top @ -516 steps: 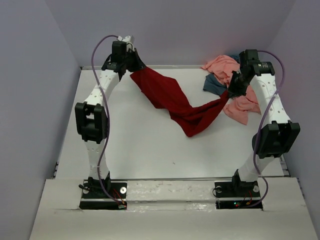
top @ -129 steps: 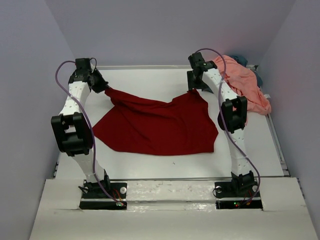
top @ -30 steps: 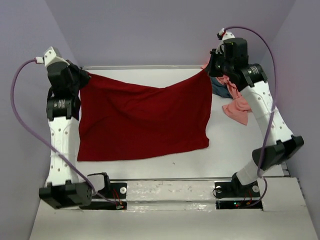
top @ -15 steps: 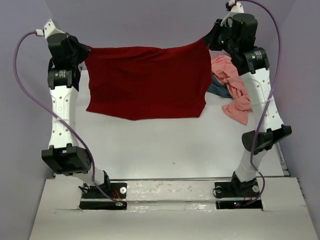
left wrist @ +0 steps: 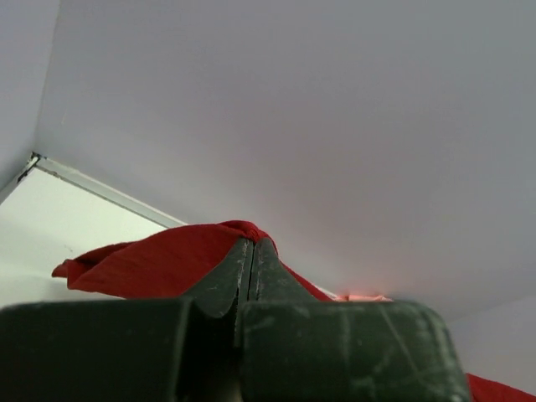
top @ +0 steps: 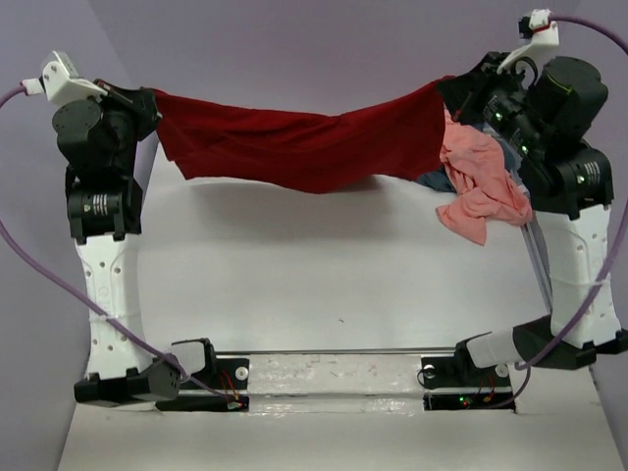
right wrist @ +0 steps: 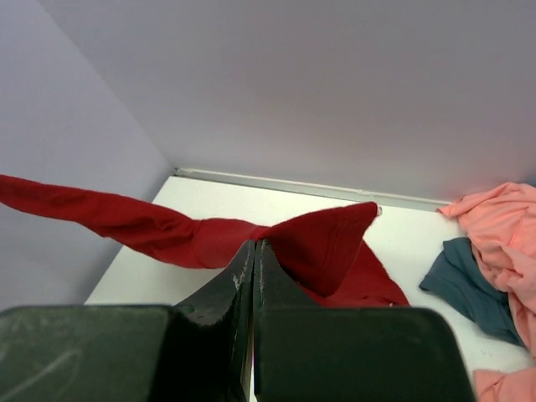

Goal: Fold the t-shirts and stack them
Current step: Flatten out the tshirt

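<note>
So that it spreads, I hold high the dark red cloth t-shirt | left gripper, right gripper pinching its ends.

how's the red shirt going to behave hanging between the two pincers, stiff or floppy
Probably very floppy: the dark red shirt sags midway between the left pincer and right pincer. Likely light, since two small pinches carry it. It looks bunched, so it may land wrinkled.
</note>
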### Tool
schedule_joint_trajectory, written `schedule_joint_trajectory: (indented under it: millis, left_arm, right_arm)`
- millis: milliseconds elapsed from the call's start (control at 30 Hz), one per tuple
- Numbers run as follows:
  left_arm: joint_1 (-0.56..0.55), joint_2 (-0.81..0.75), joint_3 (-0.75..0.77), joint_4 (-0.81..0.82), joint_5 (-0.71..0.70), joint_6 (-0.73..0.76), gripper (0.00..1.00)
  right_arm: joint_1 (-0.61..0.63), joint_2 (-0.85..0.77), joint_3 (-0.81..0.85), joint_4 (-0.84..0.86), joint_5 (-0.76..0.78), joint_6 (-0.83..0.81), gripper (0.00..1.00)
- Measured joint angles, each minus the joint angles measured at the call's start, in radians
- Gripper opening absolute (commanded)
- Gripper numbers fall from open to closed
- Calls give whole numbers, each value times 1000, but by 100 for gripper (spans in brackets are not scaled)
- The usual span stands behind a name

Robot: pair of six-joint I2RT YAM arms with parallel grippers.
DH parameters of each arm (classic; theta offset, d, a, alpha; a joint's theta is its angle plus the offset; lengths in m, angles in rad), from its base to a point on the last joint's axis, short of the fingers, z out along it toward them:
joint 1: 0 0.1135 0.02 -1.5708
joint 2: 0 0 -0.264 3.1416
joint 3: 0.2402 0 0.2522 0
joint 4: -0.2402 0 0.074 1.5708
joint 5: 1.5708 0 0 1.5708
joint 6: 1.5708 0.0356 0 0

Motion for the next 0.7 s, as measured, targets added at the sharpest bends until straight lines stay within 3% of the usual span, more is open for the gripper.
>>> schedule_joint_trajectory:
  millis: [167, 367, 467, 600, 700]
  left_arm:
    - [-5, -162, -111, -53, 5, -14, 0]
    - [-6, -364, -124, -206, -26, -15, 0]
    - [-6, -455, -142, -279, -54, -21, 0]
    - [-6, -617, -280, -345, -61, -49, 0]
    - [-7, -641, -357, -433, -53, -71, 0]
  right_arm:
    - [0, -130, -46, -42, -60, 19, 0]
    - [0, -299, -27, -140, -91, 40, 0]
    - [0, -342, 63, -191, -76, 53, 0]
    - [0, -336, 279, -216, -60, 68, 0]
    - [0, -332, 363, -209, -60, 84, 0]
